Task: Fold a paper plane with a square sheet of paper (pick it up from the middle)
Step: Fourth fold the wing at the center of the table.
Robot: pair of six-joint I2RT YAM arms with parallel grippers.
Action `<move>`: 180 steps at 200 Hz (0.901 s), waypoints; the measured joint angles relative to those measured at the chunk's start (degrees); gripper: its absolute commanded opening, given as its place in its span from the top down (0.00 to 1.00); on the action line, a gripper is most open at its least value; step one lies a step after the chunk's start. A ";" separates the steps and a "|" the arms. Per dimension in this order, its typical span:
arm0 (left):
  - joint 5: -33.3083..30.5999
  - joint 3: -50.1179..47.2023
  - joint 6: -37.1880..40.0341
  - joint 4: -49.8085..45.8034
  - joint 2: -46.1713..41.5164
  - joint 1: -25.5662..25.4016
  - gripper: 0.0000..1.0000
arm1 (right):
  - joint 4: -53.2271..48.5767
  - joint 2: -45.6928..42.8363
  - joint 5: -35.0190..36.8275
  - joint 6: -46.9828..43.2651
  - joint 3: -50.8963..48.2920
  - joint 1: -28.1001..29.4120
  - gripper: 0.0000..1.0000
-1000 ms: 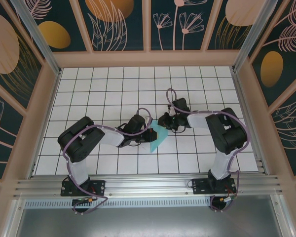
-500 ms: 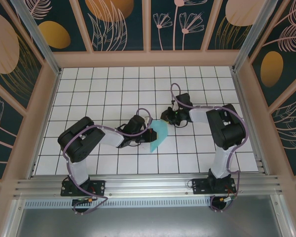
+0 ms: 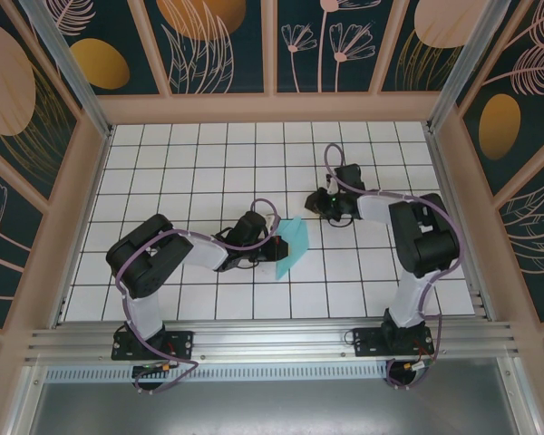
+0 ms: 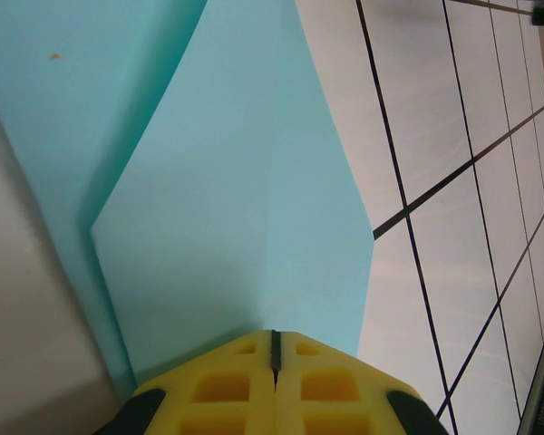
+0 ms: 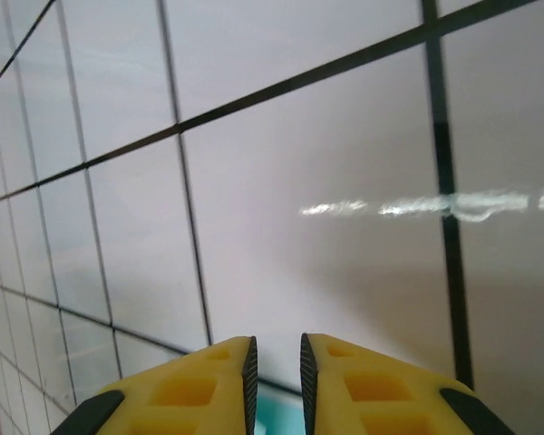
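Note:
The square sheet of paper (image 3: 293,245) is light cyan, folded and creased, resting on the white grid table (image 3: 208,163) near the middle. My left gripper (image 3: 274,243) is shut on its left edge. In the left wrist view the yellow fingers meet at the paper (image 4: 236,199), with the left gripper (image 4: 274,337) pinching it along a crease. My right gripper (image 3: 315,201) is behind and to the right of the paper, apart from it. In the right wrist view the right gripper (image 5: 276,349) has its jaws a narrow gap apart with nothing between them, and a sliver of cyan paper (image 5: 276,415) shows below.
Pink frame walls (image 3: 453,172) with dark floral panels enclose the table on three sides. An aluminium rail (image 3: 272,340) runs along the near edge, carrying both arm bases. Bare grid tiles lie behind and to both sides of the arms.
My right gripper has let go of the paper's right edge and drawn back to the right and away, its jaws parting a little. The left gripper has stayed shut on the paper.

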 measured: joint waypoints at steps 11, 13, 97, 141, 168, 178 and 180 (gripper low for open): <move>0.13 0.07 0.39 -0.15 0.00 0.00 1.00 | 0.87 -2.86 -0.66 0.02 -2.45 0.59 0.76; 0.15 0.09 0.42 -0.15 0.00 0.00 1.00 | 1.09 -3.32 -0.76 0.04 -2.91 0.68 0.76; 0.72 1.66 4.13 -3.50 -0.04 0.00 1.00 | 5.09 -2.58 -3.85 2.03 -7.19 8.96 0.85; 1.03 1.90 4.66 -4.22 -0.15 0.00 1.00 | 7.52 0.42 -3.74 3.08 -8.09 8.57 0.87; 1.03 1.70 4.66 -4.35 -0.57 0.00 1.00 | 9.42 0.39 -3.93 3.08 -8.96 8.52 0.87; 1.03 1.60 4.63 -5.01 -1.05 0.00 1.00 | 10.03 0.39 -4.04 3.10 -9.22 8.55 0.87; 1.03 1.57 4.63 -5.18 -1.14 0.00 1.00 | 10.16 0.39 -4.07 3.10 -9.25 8.55 0.87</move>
